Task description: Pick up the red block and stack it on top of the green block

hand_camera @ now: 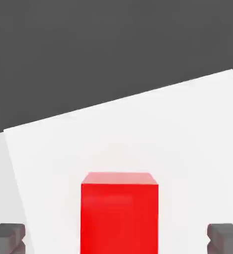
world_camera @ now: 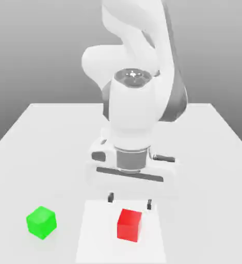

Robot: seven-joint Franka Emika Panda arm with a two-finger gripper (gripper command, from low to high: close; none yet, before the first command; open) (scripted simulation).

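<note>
The smooth bright red cube (hand_camera: 119, 218) is seen between the spread fingertips of the pincer (world_camera: 130, 200), ungripped; should descent be made off-centre, the cube could be knocked askew by one finger.

"Where did the exterior view look from?"
"Well back, facing the arm (world_camera: 133, 103) across the table (world_camera: 195, 216), red block (world_camera: 129, 225) included."
"And the hand view?"
"Close above that red block, looking down; both views shared it and the white patch around it."
</note>
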